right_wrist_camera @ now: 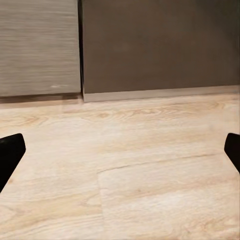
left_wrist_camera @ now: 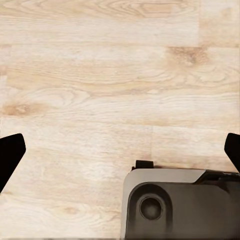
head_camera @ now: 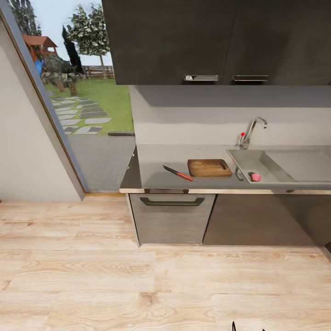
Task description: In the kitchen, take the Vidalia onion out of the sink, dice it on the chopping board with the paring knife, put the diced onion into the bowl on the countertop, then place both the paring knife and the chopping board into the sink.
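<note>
Two empty hands (left_wrist_camera: 120,150) (right_wrist_camera: 120,150) gape wide; the onion (head_camera: 255,177), likely round, firm and slippery, wants gripping across its middle.

Left gripper (left_wrist_camera: 120,150) spread wide; right gripper (right_wrist_camera: 120,150) likewise

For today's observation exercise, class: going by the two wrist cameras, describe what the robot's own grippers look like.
Little shows. In each wrist view, the left gripper and right gripper appear as two plain black fingertips at opposite picture edges, tapered and unmarked. No cables or labels are visible. The left wrist view also shows a grey and black rounded robot part with a circular recess.
</note>
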### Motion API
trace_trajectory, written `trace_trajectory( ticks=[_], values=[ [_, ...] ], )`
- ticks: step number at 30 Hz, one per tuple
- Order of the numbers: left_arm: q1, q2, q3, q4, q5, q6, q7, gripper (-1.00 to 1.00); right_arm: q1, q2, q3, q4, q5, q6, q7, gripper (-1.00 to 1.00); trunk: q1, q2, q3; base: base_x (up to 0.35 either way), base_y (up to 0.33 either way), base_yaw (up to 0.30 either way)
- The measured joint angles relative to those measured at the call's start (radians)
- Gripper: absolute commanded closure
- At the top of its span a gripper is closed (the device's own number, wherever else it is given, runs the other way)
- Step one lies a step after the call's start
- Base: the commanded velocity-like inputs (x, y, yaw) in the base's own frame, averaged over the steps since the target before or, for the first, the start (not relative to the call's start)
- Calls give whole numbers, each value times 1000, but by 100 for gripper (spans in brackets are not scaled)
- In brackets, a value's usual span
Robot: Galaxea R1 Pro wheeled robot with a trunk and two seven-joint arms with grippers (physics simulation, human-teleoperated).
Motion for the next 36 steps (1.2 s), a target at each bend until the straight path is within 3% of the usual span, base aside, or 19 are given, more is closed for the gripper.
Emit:
trace_trajectory(
  ticks=[6,15,20,36],
  values=[
    [0,6,-2,25,1,10,-2,-100,0,-1,1,0,0,0,-3,-100,0,0,0,0,0,0],
    [0,6,-2,96,0,-57,-3,-100,0,-1,1,0,0,0,-4,-100,0,0,8,0,0,0],
    [0,6,-2,101,0,-62,-3,-100,0,-3,0,0,0,0,-3,-100,0,0,16,0,-44,0],
    [0,5,-2,122,-1,-63,-3,-100,0,-6,1,0,2,0,-3,-100,0,0,23,0,-305,0]
  ],
)
